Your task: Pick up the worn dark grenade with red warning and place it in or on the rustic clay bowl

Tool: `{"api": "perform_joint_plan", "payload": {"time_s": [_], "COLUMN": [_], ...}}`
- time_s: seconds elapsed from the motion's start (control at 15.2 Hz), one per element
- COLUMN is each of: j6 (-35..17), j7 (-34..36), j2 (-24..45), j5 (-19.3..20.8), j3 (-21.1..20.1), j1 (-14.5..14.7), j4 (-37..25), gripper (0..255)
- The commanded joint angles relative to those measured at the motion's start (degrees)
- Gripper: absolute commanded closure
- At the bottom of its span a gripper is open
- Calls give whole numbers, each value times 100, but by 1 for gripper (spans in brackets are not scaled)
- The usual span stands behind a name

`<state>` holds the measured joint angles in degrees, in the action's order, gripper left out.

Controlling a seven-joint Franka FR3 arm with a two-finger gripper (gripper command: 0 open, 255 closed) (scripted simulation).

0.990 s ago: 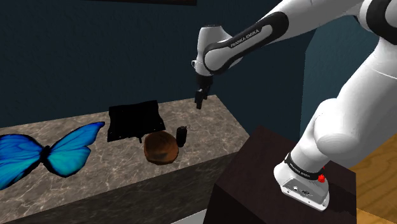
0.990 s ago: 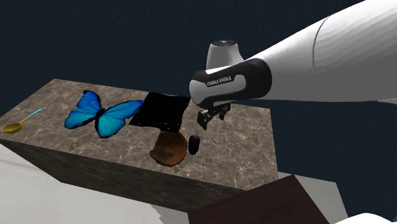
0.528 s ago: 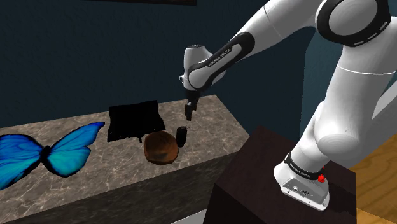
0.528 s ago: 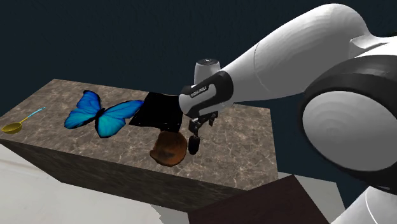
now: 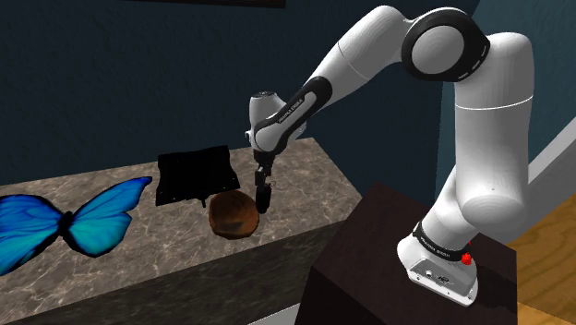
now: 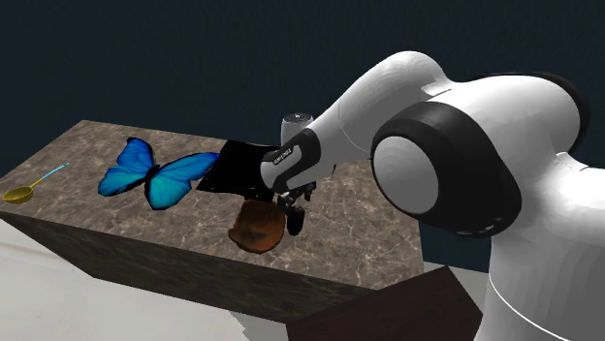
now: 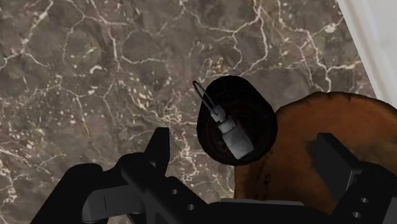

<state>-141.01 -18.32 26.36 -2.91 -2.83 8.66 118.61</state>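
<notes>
Arm (image 5: 480,157): it rises upright from the stand (image 5: 369,249) at the shoulder view's lower right and bends at a high elbow. The forearm slopes down and to the left, ending over the near right part of the tabletop (image 5: 314,175). The wrist points straight down.

Fingers (image 7: 159,146): spread wide with nothing held. In the wrist view they stand one on each side of the grenade (image 7: 236,118), clear of it. In the shoulder view their tips hang just above its top.

Grenade: dark, upright on the marble tabletop, with a grey lever and wire ring on top. It stands close against the right side of the brown bowl (image 5: 232,214) in the shoulder view; contact cannot be confirmed.

Other items: a flat black panel (image 5: 194,174) lies just beyond the bowl. A blue butterfly (image 5: 74,222) lies to the left. In the second exterior view a gold spoon (image 6: 29,186) lies at the far left end.
</notes>
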Motion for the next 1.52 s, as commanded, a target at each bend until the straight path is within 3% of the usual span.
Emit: {"api": "perform_joint_plan", "payload": {"time_s": [0.0,0.33,0.79,0.86,1.45], "j6": [-134,-407,-405,-405,-406], "j7": [-10,-9,-9,-9,-9], "j2": [126,407,407,407,408], "j5": [0,2,2,2,2], "j3": [-4,-4,-4,-4,-4], "j1": [5,19,19,19,19], "j4": [11,2,1,1,1], "gripper": [0,0,0,255,255]}}
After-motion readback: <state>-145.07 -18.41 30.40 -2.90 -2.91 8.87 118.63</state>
